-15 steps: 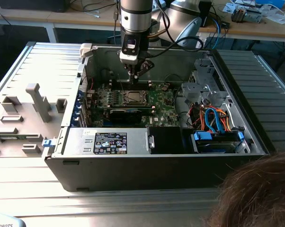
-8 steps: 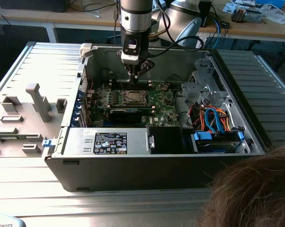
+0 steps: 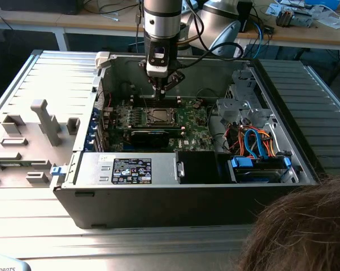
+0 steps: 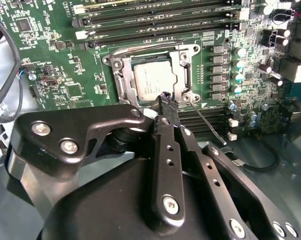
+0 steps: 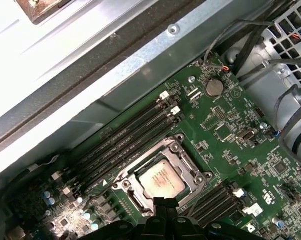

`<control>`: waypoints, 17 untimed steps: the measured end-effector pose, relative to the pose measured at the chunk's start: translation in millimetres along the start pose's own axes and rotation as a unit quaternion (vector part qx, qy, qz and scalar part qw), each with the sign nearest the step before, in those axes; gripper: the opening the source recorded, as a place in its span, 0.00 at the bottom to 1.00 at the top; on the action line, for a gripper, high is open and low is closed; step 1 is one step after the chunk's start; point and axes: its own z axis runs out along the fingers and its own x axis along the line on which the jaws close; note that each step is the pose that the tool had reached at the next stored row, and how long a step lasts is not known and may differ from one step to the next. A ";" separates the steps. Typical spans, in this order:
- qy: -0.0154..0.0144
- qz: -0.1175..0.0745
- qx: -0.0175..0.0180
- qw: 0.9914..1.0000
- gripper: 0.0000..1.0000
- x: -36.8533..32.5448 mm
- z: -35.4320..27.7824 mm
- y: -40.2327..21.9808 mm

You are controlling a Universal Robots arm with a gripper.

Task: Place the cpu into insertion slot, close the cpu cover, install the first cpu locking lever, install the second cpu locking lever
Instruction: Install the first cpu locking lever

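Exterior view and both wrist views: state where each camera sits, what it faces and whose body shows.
Exterior view: off the arm, above the open case, looking down into it; shows the arm, the gripper over the motherboard, and a person's hair.
Second wrist view: on the arm, looking along the gripper at the cpu framed by its cover.
First wrist view: on the arm, looking down at the motherboard and case wall; gripper tip shows.
Shared: both wrist views show the cpu and gripper.
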 end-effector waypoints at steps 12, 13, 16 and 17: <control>0.000 -0.034 -0.001 0.999 0.11 0.0 0.0 0.0; 0.000 -0.036 -0.001 0.999 0.11 0.0 0.0 0.0; 0.000 -0.042 -0.001 0.999 0.11 0.0 0.0 0.0; 0.000 -0.044 -0.001 0.999 0.11 0.0 0.0 0.0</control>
